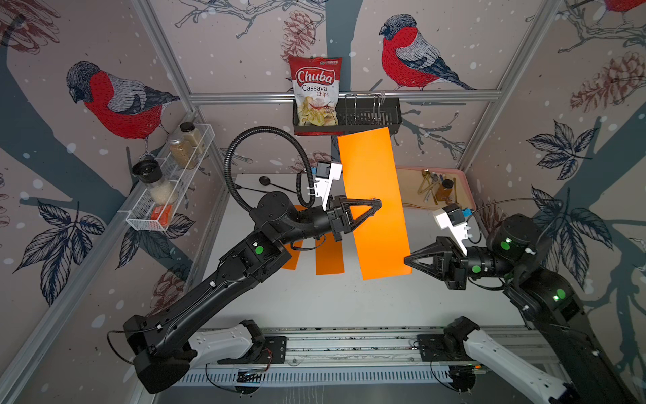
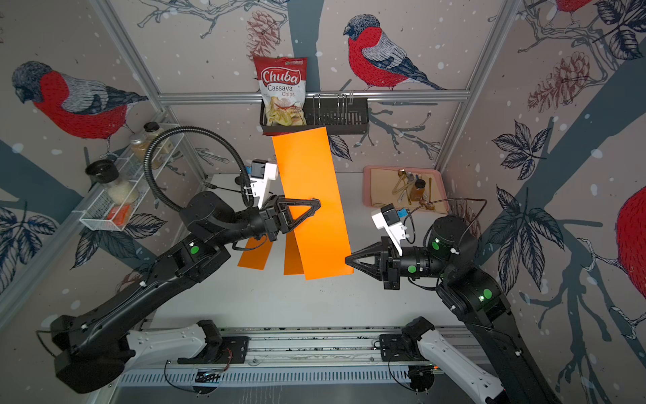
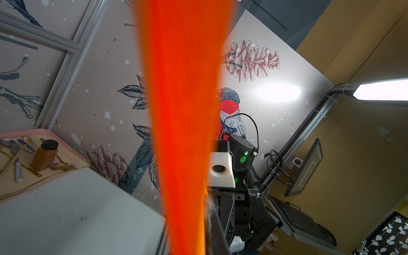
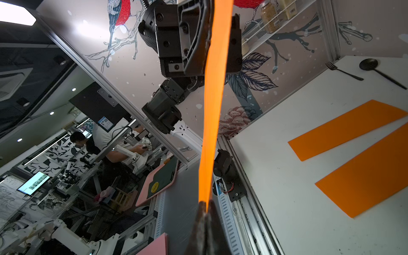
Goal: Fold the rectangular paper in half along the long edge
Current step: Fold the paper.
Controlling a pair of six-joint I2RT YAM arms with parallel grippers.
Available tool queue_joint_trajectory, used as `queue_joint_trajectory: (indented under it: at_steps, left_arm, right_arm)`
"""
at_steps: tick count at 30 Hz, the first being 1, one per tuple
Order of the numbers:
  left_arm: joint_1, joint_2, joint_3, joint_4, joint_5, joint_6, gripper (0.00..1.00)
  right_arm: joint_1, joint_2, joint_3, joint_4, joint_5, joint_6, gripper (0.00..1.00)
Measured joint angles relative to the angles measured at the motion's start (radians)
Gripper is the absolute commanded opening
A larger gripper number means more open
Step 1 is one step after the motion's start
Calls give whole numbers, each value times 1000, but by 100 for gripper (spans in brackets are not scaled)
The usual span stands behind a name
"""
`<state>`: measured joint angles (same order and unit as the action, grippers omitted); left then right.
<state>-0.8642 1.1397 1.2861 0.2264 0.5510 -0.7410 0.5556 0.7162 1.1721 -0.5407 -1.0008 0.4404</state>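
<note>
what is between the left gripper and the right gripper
Only the lifted orange paper: in the right wrist view it runs edge-on from the right gripper to the left gripper, both shut on it.

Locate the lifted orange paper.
In both top views the paper hangs over the table centre, left gripper clamping it mid-sheet, right gripper at its near corner.

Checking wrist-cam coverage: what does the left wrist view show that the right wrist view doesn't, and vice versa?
Left wrist only: a pink plastic tray holding an amber glass jar with black lid.
Right wrist only: two flat orange paper strips lying on the table, a black fork and a black round spoon.
Both: the held orange rectangular paper sheet, seen edge-on, and the white table.
</note>
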Motion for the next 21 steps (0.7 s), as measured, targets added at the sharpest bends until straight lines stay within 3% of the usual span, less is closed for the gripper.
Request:
queue_joint_trajectory:
  at_steps: [1, 4, 6, 7, 9, 11, 12, 13, 14, 16, 18, 19, 20, 21]
  left_arm:
    - [0, 1, 2, 0, -1, 0, 0]
    - [0, 3, 3, 0, -2, 0, 0]
    - [0, 5, 5, 0, -1, 1, 0]
    - [0, 6, 7, -2, -1, 1, 0]
    - [0, 6, 11, -2, -2, 2, 0]
    - [0, 6, 16, -2, -2, 8, 0]
    - [0, 6, 16, -2, -2, 8, 0]
    - [0, 6, 17, -3, -1, 8, 0]
    - [0, 7, 18, -3, -2, 8, 0]
    - [2, 7, 20, -3, -2, 9, 0]
    - [2, 7, 22, -3, -2, 9, 0]
    - [2, 7, 23, -3, -1, 11, 0]
    - [1, 7, 23, -4, -2, 13, 0]
    - [1, 7, 24, -5, -2, 13, 0]
  right_arm:
    - [0, -2, 0, -5, 1, 0, 9]
    - [0, -8, 0, -21, 6, -6, 7]
    - [0, -10, -4, -22, 7, -14, 18]
    - [0, -11, -7, -27, 11, -14, 19]
    - [0, -15, -11, -37, 19, -19, 0]
    - [0, -20, -13, -41, 21, -11, 0]
    - [0, -22, -13, -44, 22, -21, 8]
    - [0, -23, -13, -45, 22, -19, 24]
    - [0, -23, -11, -47, 23, -18, 22]
    - [0, -22, -10, -55, 24, -22, 0]
    - [0, -22, -10, -62, 24, -22, 0]
    - [0, -23, -11, -67, 24, -18, 11]
    - [0, -24, -11, -67, 29, -23, 14]
    - [0, -25, -9, -68, 31, -22, 8]
